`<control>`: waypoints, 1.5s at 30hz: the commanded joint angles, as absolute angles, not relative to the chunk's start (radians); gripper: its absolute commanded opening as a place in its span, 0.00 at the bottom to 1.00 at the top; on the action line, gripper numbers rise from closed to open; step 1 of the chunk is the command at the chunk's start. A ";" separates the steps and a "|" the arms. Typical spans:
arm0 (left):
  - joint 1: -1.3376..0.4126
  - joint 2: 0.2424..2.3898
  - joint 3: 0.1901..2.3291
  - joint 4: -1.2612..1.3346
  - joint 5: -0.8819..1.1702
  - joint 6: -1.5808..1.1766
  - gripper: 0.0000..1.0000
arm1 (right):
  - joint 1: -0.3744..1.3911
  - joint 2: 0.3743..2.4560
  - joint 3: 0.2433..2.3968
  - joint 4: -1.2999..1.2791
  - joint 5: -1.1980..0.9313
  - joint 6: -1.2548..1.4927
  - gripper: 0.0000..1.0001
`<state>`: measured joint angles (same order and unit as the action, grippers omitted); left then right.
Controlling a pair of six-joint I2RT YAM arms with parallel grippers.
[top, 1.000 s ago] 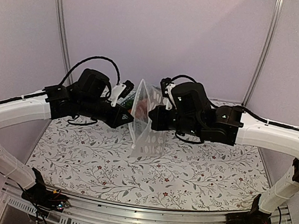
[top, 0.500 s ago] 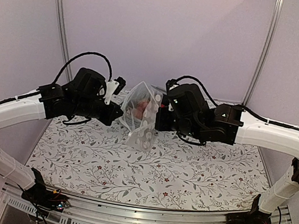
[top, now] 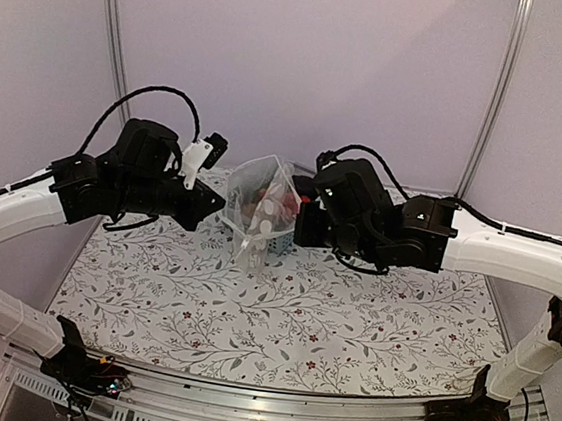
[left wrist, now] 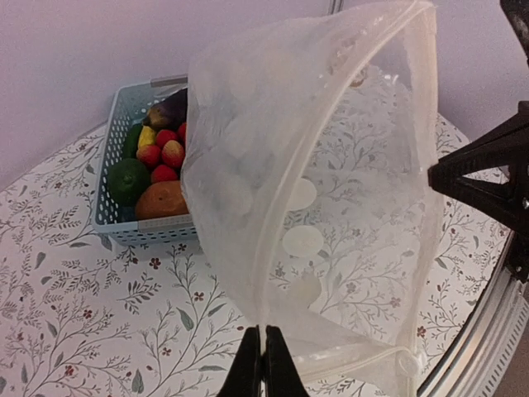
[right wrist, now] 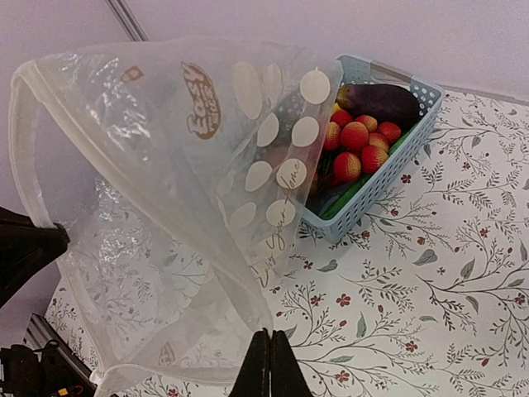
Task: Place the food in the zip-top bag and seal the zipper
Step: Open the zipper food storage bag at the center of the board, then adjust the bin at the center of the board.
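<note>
Left gripper [left wrist: 263, 364] has its fingers pressed together on the rim of the zip-top bag [left wrist: 331, 190], and the right gripper [right wrist: 269, 364] pinches the opposite side of the same rim in the same way, so the bag hangs lifted off the table between the two wrists in the top view. Printed on the clear, white-dotted plastic is a brown logo [right wrist: 202, 99] whose letters are too warped to read, and below it a line of brown cursive [right wrist: 285, 217] runs along the dots, also too small to make out. The zipper [right wrist: 23, 157] shows as a thicker pale strip running around the bag's edge, bowed rather than pressed flat. Just behind the hanging bag, a light-blue slotted basket [left wrist: 111, 207] sits near the far edge of the floral tablecloth [top: 351, 308], close to the lilac back wall [top: 307, 62]. All the food is in that basket, none in the bag: a dark purple eggplant [right wrist: 380, 101] lies across the top, red round pieces [right wrist: 355, 136] cluster in the middle, and the left wrist view adds a green round piece [left wrist: 128, 179], an orange-brown potato [left wrist: 161, 198] and a small yellow piece [left wrist: 147, 135]. The bag's lower corner dangles above the cloth, and a broad stretch of tablecloth lies between it and the metal rail [top: 271, 403] at the near edge. Both arms reach inward from the sides, their black wrists close on either side of the bag.
</note>
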<state>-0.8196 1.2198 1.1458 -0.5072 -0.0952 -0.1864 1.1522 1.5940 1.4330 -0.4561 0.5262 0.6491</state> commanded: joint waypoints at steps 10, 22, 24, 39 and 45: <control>-0.805 1.112 1.328 -0.781 -0.143 -0.147 0.00 | 1.126 1.745 1.562 -0.337 0.257 0.607 0.00; -0.721 1.126 1.130 -0.752 -0.155 -0.179 0.00 | 1.084 1.835 1.582 -0.286 0.113 0.621 0.08; -0.691 1.140 1.111 -0.732 -0.138 -0.178 0.00 | 1.083 1.810 1.556 -0.291 0.127 0.612 0.22; -0.544 1.102 1.039 -0.638 -0.057 -0.189 0.00 | 0.941 1.770 1.493 -0.443 0.233 0.619 0.58; -0.539 1.099 1.024 -0.635 -0.051 -0.189 0.00 | 0.874 1.869 1.551 -0.445 0.223 0.655 0.61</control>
<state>-0.5552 1.1110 1.0420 -0.6621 -0.0738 -0.1875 0.9054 1.7901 1.5082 -0.4107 0.2115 0.6231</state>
